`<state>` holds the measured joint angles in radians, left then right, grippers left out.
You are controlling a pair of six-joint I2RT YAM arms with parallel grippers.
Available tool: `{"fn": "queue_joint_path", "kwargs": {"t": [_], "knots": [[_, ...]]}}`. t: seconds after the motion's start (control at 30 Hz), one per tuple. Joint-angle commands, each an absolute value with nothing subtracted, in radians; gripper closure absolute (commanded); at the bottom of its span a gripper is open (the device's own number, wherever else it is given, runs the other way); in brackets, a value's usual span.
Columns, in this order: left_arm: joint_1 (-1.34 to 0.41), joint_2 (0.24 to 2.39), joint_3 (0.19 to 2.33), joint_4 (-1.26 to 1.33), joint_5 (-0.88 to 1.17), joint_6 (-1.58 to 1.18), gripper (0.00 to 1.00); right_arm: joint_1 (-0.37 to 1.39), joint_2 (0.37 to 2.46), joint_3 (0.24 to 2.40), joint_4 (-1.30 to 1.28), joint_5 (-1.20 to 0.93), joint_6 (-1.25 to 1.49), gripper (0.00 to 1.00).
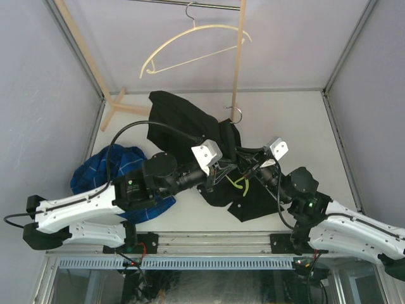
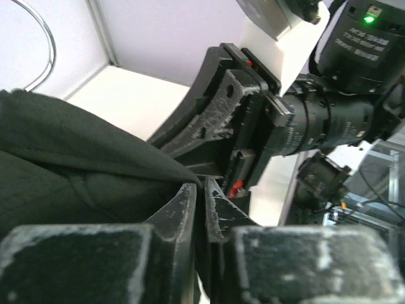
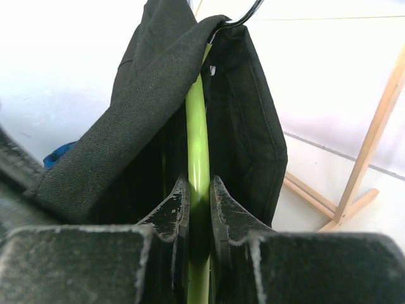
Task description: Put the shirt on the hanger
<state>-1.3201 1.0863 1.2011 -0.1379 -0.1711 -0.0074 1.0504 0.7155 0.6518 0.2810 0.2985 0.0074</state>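
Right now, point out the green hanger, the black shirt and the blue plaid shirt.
green hanger [image 3: 197, 139]: right wrist view, middle of its bar.
black shirt [image 1: 177, 117]: top view, flat fabric at its far end.
blue plaid shirt [image 1: 95, 170]: top view, its bunched upper part.

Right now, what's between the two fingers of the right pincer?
An arm of the green hanger, clamped in the right pincer, with the black shirt draped on both sides of it. The right wrist view shows it.

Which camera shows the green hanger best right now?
Right wrist: the hanger, clamped in the right gripper, runs up close under the shirt. Top view shows only a green sliver; left wrist shows no green.
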Motion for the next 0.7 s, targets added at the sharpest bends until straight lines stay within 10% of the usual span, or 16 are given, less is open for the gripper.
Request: {"fn": "queue_joint_path", "kwargs": {"t": [0.0, 0.2, 0.67], "knots": [[-1.363, 1.050, 1.227, -0.149, -0.135, -0.033, 0.72, 1.027, 0.670, 0.655, 0.402, 0.355, 0.038, 1.00], [-1.348, 0.956, 1.203, -0.194, -0.251, 0.010, 0.28, 1.023, 0.606, 0.646, 0.352, 0.314, 0.044, 1.00], [-1.342, 0.753, 1.304, -0.500, -0.583, 0.315, 0.15, 1.006, 0.483, 0.614, 0.239, 0.059, 0.033, 1.00]]}}
